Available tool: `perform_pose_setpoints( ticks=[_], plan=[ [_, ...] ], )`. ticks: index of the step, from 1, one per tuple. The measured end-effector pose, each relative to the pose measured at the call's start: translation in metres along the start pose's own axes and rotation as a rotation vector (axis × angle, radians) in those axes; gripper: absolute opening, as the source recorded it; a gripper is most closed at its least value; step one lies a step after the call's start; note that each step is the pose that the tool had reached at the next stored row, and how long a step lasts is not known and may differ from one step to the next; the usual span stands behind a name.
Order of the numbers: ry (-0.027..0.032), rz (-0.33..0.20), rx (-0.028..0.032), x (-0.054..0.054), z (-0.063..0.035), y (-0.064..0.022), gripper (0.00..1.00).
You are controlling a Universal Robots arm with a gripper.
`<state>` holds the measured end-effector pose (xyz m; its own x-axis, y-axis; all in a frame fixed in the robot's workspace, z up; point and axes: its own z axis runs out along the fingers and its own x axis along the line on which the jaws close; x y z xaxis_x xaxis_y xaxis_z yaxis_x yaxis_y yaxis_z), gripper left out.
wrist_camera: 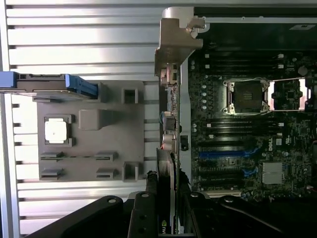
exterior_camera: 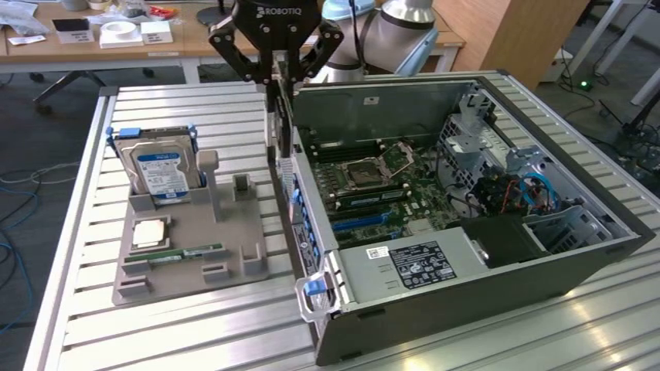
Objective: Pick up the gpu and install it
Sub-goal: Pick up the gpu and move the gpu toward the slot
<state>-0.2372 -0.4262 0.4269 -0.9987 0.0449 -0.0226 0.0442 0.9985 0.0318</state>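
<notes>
Two fingers of my gripper [exterior_camera: 280, 77] are clenched on the gpu [exterior_camera: 278, 124], one on each flat face. The card hangs upright below them, edge-on in the exterior view.

Position of the gpu, referenced to the computer case [exterior_camera: 484, 294]:
- It is at the case wall that faces the fixture tray [exterior_camera: 222, 232], toward the far end of that wall in the exterior view.
- In the wrist view the gpu [wrist_camera: 168, 129] runs along this wall from my gripper [wrist_camera: 167, 198]. Its silvery bracket [wrist_camera: 176, 47] is at the far end, over the case corner.
- I cannot tell whether the card touches the wall.
- It is not seated in any slot of the motherboard [exterior_camera: 382, 193].

Inside the case, which lies on its side with the open face up:
- The CPU socket [exterior_camera: 376, 164] stands open near the middle of the board.
- The blue slots [exterior_camera: 361, 222] lie between the socket and the labelled power supply [exterior_camera: 407, 264].

Outside the case, beside the wall where I hold the card:
- The fixture tray rests on the slatted table [exterior_camera: 185, 332].
- It carries an upright hard drive [exterior_camera: 157, 166], a processor chip [exterior_camera: 150, 230] and a green RAM stick [exterior_camera: 191, 253].
</notes>
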Motion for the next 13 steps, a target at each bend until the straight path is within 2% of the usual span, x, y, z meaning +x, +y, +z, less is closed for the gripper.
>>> perform_pose_setpoints(
  ticks=[13],
  plan=[
    [0.0004, 0.0, -0.0076, -0.044, 0.001, 0.002, 0.26]
  ],
)
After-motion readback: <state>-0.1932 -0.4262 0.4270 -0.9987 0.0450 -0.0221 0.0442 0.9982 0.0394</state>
